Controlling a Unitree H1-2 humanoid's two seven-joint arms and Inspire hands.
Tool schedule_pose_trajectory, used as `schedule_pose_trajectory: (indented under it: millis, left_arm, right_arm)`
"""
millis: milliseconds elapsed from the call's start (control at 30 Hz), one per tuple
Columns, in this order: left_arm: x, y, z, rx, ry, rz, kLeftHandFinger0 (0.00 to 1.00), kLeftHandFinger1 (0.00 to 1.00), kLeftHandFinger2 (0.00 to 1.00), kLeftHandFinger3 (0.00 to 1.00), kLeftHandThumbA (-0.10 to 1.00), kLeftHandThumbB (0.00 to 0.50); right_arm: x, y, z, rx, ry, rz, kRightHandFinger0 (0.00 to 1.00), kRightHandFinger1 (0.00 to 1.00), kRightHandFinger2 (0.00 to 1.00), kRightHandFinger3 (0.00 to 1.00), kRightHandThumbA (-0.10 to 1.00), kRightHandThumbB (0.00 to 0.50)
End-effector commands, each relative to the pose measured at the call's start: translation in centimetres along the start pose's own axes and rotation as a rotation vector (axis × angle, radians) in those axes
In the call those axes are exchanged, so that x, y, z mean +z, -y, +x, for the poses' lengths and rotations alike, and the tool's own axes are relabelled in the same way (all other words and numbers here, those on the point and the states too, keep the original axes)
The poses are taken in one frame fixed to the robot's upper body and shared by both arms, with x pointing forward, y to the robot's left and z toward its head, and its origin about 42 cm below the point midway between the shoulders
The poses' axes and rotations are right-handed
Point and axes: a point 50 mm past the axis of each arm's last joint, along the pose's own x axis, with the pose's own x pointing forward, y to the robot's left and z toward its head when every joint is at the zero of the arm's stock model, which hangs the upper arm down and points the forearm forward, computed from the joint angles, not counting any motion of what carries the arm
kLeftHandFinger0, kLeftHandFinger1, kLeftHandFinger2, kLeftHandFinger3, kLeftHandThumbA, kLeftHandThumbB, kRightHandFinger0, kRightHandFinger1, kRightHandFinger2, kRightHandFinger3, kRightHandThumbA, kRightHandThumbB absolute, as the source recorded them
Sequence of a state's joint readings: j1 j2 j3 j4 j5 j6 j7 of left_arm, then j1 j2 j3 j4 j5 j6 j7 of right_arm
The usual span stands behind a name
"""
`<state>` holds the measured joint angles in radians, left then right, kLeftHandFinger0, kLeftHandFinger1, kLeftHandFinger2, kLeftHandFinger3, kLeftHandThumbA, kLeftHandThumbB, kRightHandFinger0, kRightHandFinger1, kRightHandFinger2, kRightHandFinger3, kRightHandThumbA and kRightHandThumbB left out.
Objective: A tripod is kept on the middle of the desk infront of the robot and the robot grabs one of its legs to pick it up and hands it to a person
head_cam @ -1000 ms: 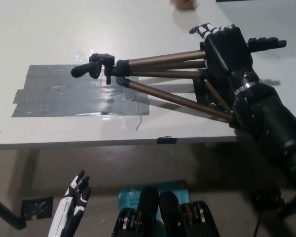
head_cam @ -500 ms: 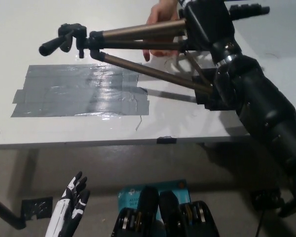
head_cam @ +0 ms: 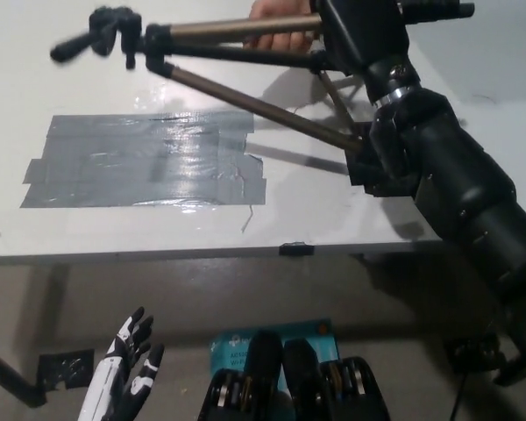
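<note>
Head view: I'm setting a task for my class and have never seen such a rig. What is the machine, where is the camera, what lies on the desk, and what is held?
This is a humanoid robot, seen from a camera on its own head looking steeply down. Its black right hand, at the upper right, holds a tripod, which looks lifted off the white desk. A person's hand reaches toward the tripod from the far side. A patch of grey tape lies on the desk. The white left hand rests open, low at the left.
</note>
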<state>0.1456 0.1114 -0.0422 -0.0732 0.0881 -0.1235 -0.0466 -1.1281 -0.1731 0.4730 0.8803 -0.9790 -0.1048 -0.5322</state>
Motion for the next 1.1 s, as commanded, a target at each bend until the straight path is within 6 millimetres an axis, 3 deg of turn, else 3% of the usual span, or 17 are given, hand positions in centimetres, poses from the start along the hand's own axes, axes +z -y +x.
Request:
schedule_pose_trajectory:
  millis: [0, 67, 133, 233, 267, 333, 467, 633, 700, 833, 867, 933, 1000, 1067]
  left_arm:
    - [1.2, -0.3, 0.4, 0.013, 0.066, 0.002, 1.0, 1.0, 1.0, 1.0, 0.72, 0.0]
    - [1.4, -0.5, 0.5, 0.009, 0.066, 0.018, 1.0, 1.0, 1.0, 1.0, 0.74, 0.0]
    - [1.2, -1.1, -0.2, 0.012, 0.06, 0.025, 1.0, 1.0, 1.0, 1.0, 0.73, 0.0]
    - [1.1, -0.6, 0.0, 0.002, 0.061, 0.007, 1.0, 1.0, 1.0, 1.0, 0.73, 0.004]
    - [1.5, -1.0, 0.5, 0.003, 0.05, -0.017, 1.0, 1.0, 1.0, 1.0, 0.68, 0.0]
    - [1.4, -0.9, 0.6, -0.001, 0.055, -0.005, 1.0, 1.0, 1.0, 1.0, 0.69, 0.003]
    - [1.3, -1.5, 0.2, 0.009, 0.047, -0.004, 1.0, 1.0, 1.0, 1.0, 0.7, 0.001]
    - [1.2, -1.0, -0.2, 0.022, 0.059, 0.003, 1.0, 1.0, 1.0, 1.0, 0.67, 0.0]
    - [1.6, -1.2, 0.3, 0.028, 0.073, 0.001, 1.0, 1.0, 1.0, 1.0, 0.64, 0.0]
    - [1.8, -1.7, 0.5, 0.041, 0.061, 0.006, 1.0, 1.0, 1.0, 1.0, 0.67, 0.0]
    - [1.9, -1.8, 0.7, 0.043, 0.065, 0.004, 1.0, 1.0, 1.0, 1.0, 0.69, 0.0]
    - [2.0, -1.8, 1.0, 0.046, 0.071, 0.0, 1.0, 1.0, 1.0, 1.0, 0.69, 0.0]
    - [2.0, -1.5, 1.0, 0.045, 0.073, 0.0, 1.0, 1.0, 1.0, 1.0, 0.71, 0.0]
    - [1.8, -1.2, 0.5, 0.046, 0.067, 0.0, 1.0, 1.0, 1.0, 1.0, 0.73, 0.004]
  right_arm:
    - [0.3, 5.0, 2.8, 0.284, -0.072, 0.204, 1.0, 1.0, 1.0, 1.0, 0.63, 0.492]
    - [0.3, 6.4, 1.6, 0.428, -0.069, 0.33, 1.0, 1.0, 1.0, 1.0, 0.65, 0.5]
    - [0.9, 6.3, 0.4, 0.495, -0.055, 0.38, 1.0, 1.0, 1.0, 1.0, 0.69, 0.5]
    - [0.8, 8.4, -1.7, 0.594, -0.02, 0.436, 1.0, 1.0, 1.0, 1.0, 0.78, 0.5]
    - [1.0, 10.0, -2.0, 0.597, 0.007, 0.438, 1.0, 1.0, 1.0, 1.0, 0.78, 0.5]
    - [1.1, 12.0, -2.9, 0.581, 0.048, 0.442, 1.0, 1.0, 1.0, 1.0, 0.83, 0.5]
    - [2.2, 14.7, -4.1, 0.517, 0.137, 0.466, 1.0, 1.0, 1.0, 1.0, 0.91, 0.5]
    - [3.8, 19.9, -8.2, 0.347, 0.208, 0.434, 1.0, 1.0, 1.0, 1.0, 1.0, 0.5]
    - [4.6, 21.9, -11.2, 0.185, 0.226, 0.436, 1.0, 1.0, 1.0, 1.0, 1.0, 0.441]
    - [4.6, 23.3, -15.9, 0.047, 0.183, 0.465, 1.0, 1.0, 1.0, 1.0, 1.0, 0.382]
    - [4.4, 23.5, -18.1, 0.023, 0.152, 0.52, 1.0, 1.0, 1.0, 1.0, 1.0, 0.353]
    - [4.3, 23.6, -19.7, 0.008, 0.121, 0.576, 1.0, 1.0, 1.0, 1.0, 1.0, 0.339]
    - [4.4, 23.0, -23.7, -0.068, 0.033, 0.686, 1.0, 1.0, 1.0, 1.0, 0.98, 0.345]
    - [4.6, 22.2, -26.3, -0.115, -0.032, 0.779, 1.0, 1.0, 1.0, 1.0, 0.95, 0.335]
